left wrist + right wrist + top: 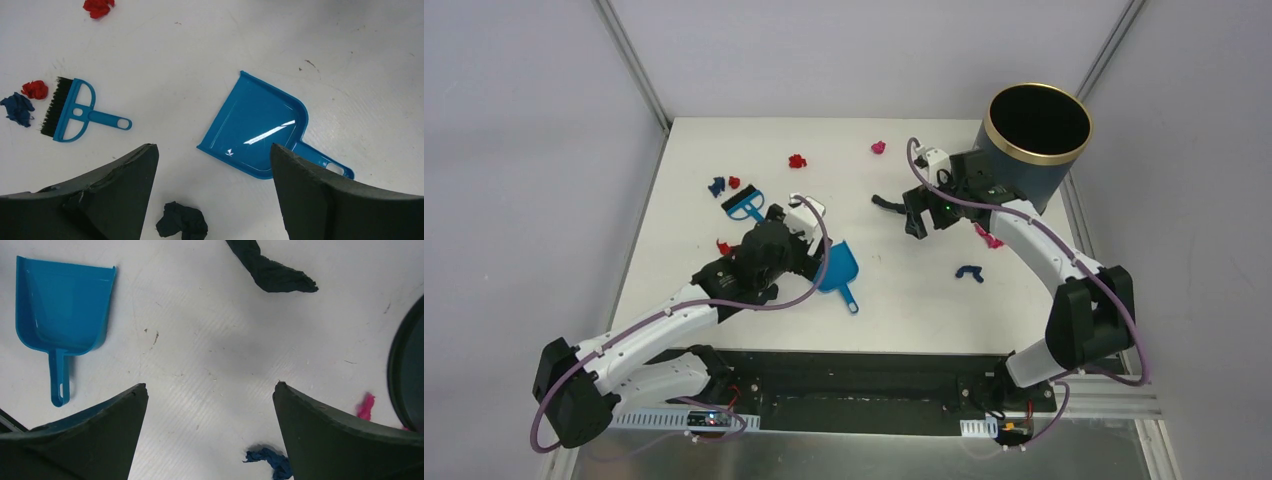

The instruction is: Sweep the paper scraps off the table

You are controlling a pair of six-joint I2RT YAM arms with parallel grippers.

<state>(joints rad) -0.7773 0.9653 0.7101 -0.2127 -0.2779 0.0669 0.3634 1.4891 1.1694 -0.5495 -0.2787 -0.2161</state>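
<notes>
Paper scraps lie scattered on the white table point(724, 320): red point(797, 160), magenta point(878, 147), a blue and red pair point(724, 184) by the brush, blue point(969, 272), pink point(989, 238). My left gripper point(789, 240) point(212, 155) is open and empty, hovering between the brush and the dustpan, with a dark blue scrap point(182, 221) on the table between its fingers. My right gripper point(916, 218) point(210, 390) is open and empty, above bare table. A long dark scrap point(272, 270) lies ahead of it and a blue scrap point(272, 460) by its right finger.
A blue dustpan point(839, 270) point(260, 127) point(60, 305) lies flat at the table's middle. A small blue hand brush point(744, 205) point(70, 112) lies to its left. A tall dark bin with a gold rim point(1036, 140) stands at the back right, just behind the right arm.
</notes>
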